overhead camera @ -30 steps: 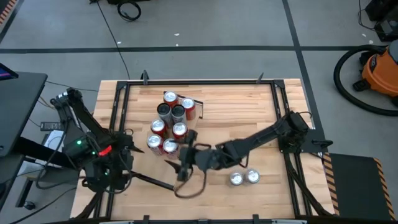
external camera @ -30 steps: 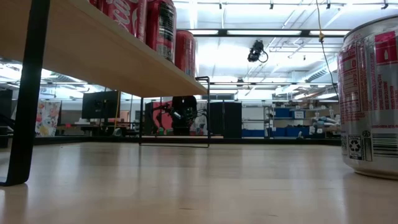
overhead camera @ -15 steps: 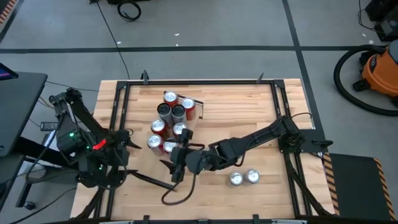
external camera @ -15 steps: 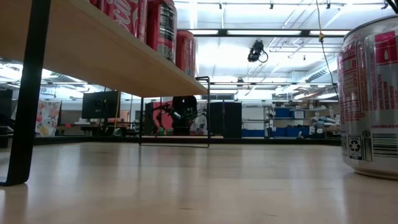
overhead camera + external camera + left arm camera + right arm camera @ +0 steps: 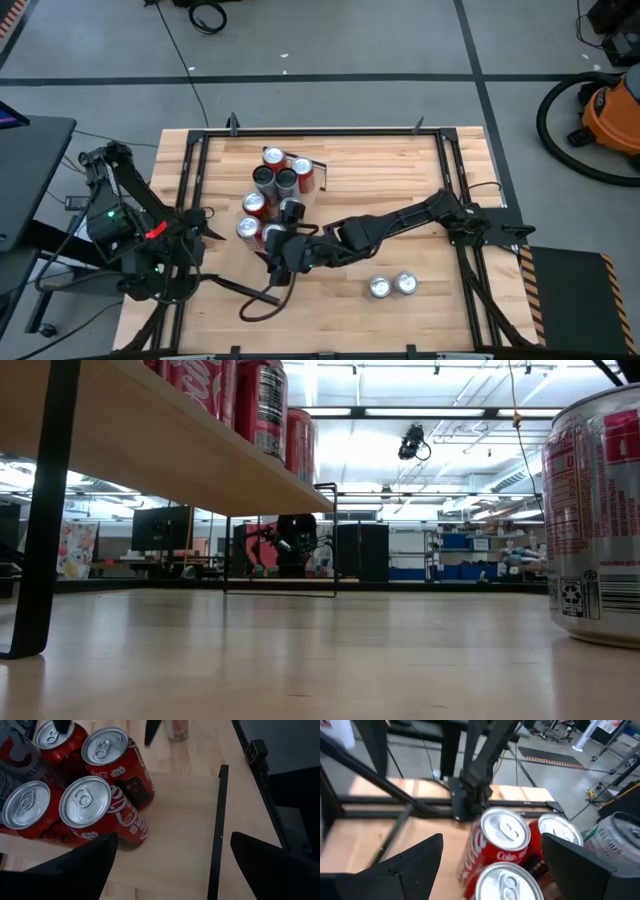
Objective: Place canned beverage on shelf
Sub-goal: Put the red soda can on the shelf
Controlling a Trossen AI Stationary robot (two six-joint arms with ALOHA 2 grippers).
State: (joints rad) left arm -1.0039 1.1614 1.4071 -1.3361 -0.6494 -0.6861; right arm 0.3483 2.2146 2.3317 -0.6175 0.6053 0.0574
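The shelf (image 5: 262,215) stands raised above the table (image 5: 400,180), left of the table's middle, running from about 12 o'clock toward 7 o'clock in the high view, and a cluster of red and dark cans (image 5: 272,190) stands upright on it, packed close together. The right gripper (image 5: 281,246) reaches across from the 3 o'clock side and hovers at the near end of that cluster, just beside the last red can (image 5: 248,229); its fingers (image 5: 395,865) are spread apart and hold nothing, with two red cola cans (image 5: 495,845) showing between them in the right wrist view. The left gripper (image 5: 200,228) waits at the 9 o'clock side of the shelf, its fingers (image 5: 75,865) wide apart and empty; its wrist view looks down on four red cans (image 5: 90,805) standing together on the pale plank, with the thin dark end bar (image 5: 218,820) off to one side. Two silver cans (image 5: 392,286) stand upright on the table at about 5 o'clock, touching each other and well apart from the shelf. In the low view one of them (image 5: 598,520) looms large at the edge, and the shelf's underside (image 5: 170,445) and dark leg (image 5: 45,510) show, with red cans (image 5: 262,405) on top.
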